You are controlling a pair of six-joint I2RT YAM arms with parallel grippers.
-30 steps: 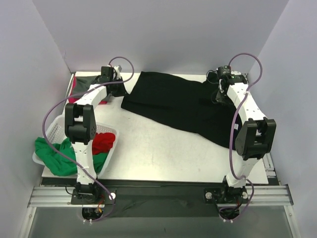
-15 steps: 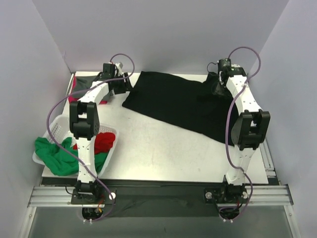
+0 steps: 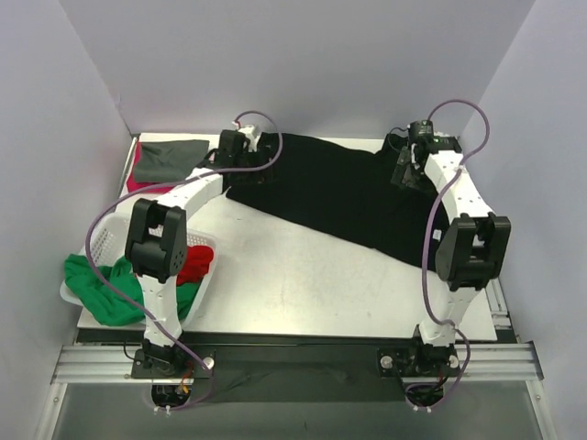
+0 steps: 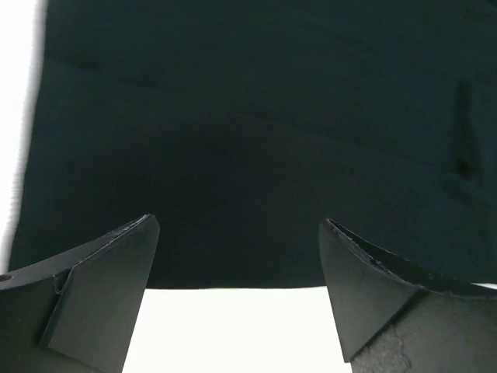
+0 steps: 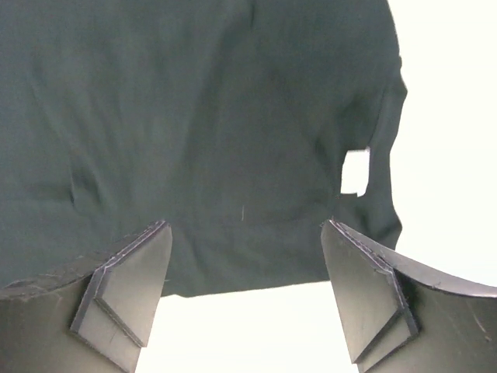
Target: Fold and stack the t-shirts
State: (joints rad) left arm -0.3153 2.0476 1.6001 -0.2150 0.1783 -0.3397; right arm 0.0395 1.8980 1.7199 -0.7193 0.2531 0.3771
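Observation:
A large black t-shirt (image 3: pixel 339 197) lies spread flat across the far half of the table. My left gripper (image 3: pixel 249 163) hovers open over its far left corner. In the left wrist view the black t-shirt (image 4: pixel 256 140) fills the top, its hem running between the spread fingers of the left gripper (image 4: pixel 239 221), which hold nothing. My right gripper (image 3: pixel 404 174) is open over the shirt's far right part. The right wrist view shows the black t-shirt (image 5: pixel 202 116) under the open right gripper (image 5: pixel 245 224). A folded grey-green t-shirt (image 3: pixel 171 154) rests on a pink-red one (image 3: pixel 138 180) at the far left.
A white perforated basket (image 3: pixel 105 240) stands at the near left, with a green t-shirt (image 3: pixel 101 286) draped over its rim and a red one (image 3: pixel 193 264) inside. Bare white table (image 3: pixel 293 284) shows in front of the black shirt. Grey walls close in the sides.
Both grippers have gone from shut to open. The left arm has swung right, from beside the folded stack to over the black shirt's left corner. The right arm has barely moved.

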